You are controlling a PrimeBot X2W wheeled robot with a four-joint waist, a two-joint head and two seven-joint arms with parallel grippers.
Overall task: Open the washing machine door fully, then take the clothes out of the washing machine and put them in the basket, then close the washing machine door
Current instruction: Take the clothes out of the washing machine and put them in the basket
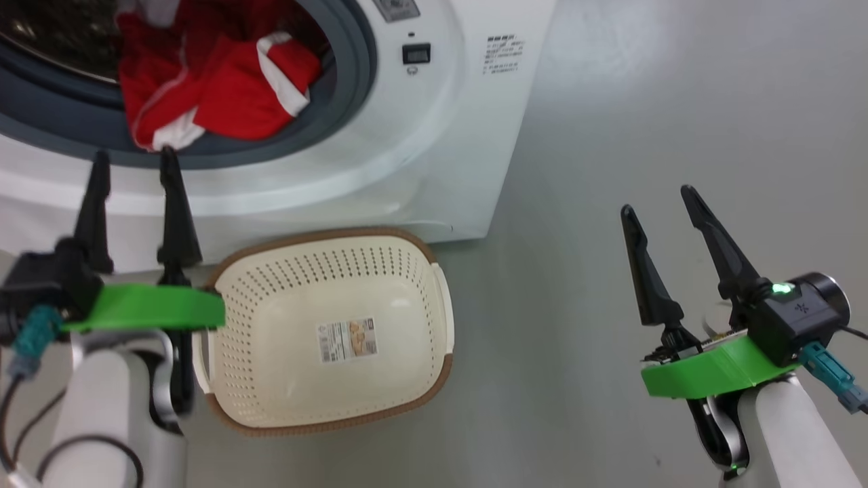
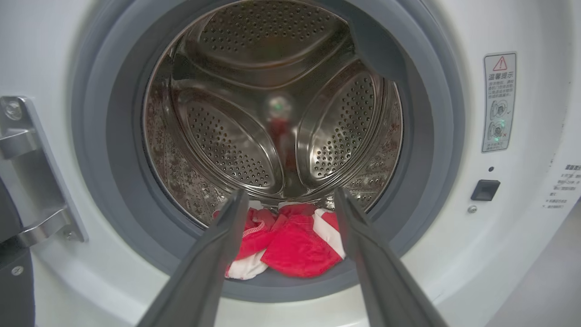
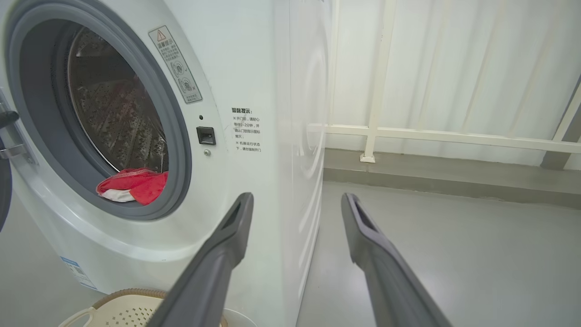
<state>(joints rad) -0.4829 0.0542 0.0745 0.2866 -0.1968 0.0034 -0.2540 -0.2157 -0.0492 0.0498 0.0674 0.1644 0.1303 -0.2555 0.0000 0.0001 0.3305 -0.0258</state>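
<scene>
The washing machine [image 1: 434, 135] stands with its round opening uncovered. The door's steel hinge bracket [image 2: 27, 172] sits at the opening's left, with a dark edge of the door [image 2: 13, 272] below it. Red and white clothes [image 1: 217, 81] lie at the drum's front lip, over the grey seal [image 2: 122, 204]. My left gripper [image 1: 133, 159] is open just in front of the opening, and its fingers frame the clothes [image 2: 295, 245] without touching them. The cream basket [image 1: 325, 332] sits on the floor below the opening and holds no clothes. My right gripper [image 1: 658, 203] is open over bare floor to the right.
Grey floor [image 1: 610, 135] stretches to the right of the machine. A white railing [image 3: 431, 136] and a pale wall stand beyond the machine's side. The basket's rim [image 3: 122, 295] lies close under the machine's front. A black latch socket [image 2: 484, 190] sits right of the opening.
</scene>
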